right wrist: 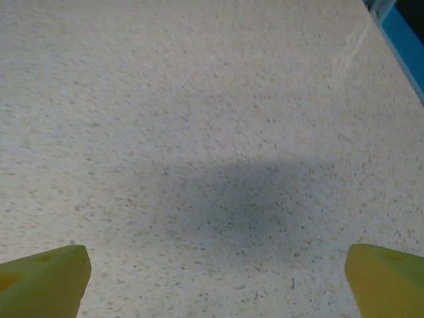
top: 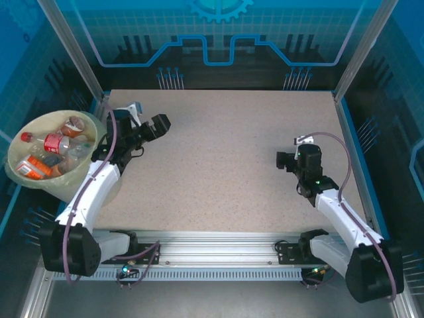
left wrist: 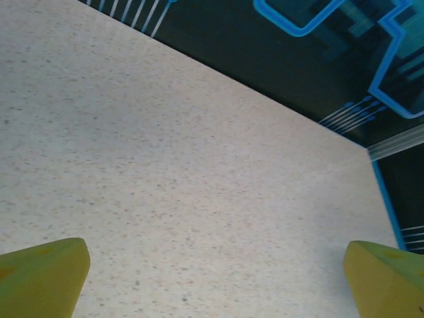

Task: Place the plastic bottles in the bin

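Bottles (top: 56, 142) are sitting piled in the bin (top: 66, 189) by the table's (top: 225, 172) left edge. Left gripper (top: 159, 124) and right gripper (top: 283, 159) are both hanging wide open, carrying nothing. Looking like wrap-up; I'm guessing the arms are parking next.

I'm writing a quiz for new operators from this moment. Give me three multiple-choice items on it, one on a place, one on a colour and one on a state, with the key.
1. Where are the plastic bottles?
A. on the table
B. in the bin
C. between a gripper's fingers
2. What colour is the bin?
A. red
B. blue
C. pale yellow-green
3. The left gripper and right gripper are:
A. both open and empty
B. both shut
C. each holding a bottle
Key: 1 B, they lie heaped inside it; 2 C, its wall shows that colour; 3 A, each wrist view shows fingers wide apart over bare table.
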Robot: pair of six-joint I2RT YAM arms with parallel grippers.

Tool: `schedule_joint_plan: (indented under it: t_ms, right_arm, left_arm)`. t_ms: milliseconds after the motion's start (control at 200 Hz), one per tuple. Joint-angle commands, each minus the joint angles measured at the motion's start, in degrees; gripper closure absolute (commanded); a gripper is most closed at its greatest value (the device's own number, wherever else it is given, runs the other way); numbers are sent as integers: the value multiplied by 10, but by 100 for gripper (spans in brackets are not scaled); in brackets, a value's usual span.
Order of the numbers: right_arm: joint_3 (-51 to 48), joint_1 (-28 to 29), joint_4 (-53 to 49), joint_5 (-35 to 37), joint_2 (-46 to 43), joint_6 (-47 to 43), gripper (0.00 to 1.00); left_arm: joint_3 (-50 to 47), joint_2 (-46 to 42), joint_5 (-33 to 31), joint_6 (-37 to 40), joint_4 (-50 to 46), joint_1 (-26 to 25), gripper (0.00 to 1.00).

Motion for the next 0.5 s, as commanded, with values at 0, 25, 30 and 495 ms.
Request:
schedule_joint_plan:
  t_ms: [0, 25, 30, 495]
  right_arm:
    - [-24, -30, 106, -60, 35, -15, 0]
    - [-29, -33, 125, -63, 45, -22, 0]
    - [-29, -34, 129, -64, 47, -23, 0]
    - [-47, -60, 421, -158, 256, -99, 0]
  left_arm:
    - [-45, -5, -70, 52, 61, -5, 1]
    - [-59, -7, -88, 57, 71, -4, 1]
    - [-61, -7, -92, 58, 73, -4, 1]
    - [-92, 63, -209, 180, 55, 12, 1]
